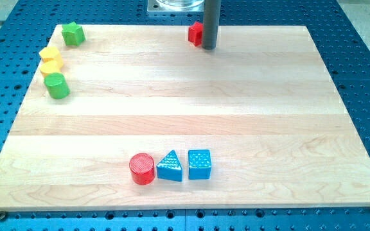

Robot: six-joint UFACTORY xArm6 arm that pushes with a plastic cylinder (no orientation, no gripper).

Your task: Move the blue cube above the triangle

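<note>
My tip (210,47) is a bare rod with no claw to spread or pinch, and it sits at 12 o'clock on the board (249,102), touching the right side of a red block (195,33). The blue cube (199,164) sits far off at 6 o'clock, just right of the blue triangle (169,167). I think my tip must go down there to push it around.

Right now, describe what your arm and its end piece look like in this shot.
Only the end shows: a straight, round, dark grey rod, plain and unmarked, dropping from the view's top edge. My tip is a blunt flat end. No cables, labels or jaws are visible; the rest of the arm is out of frame.
</note>
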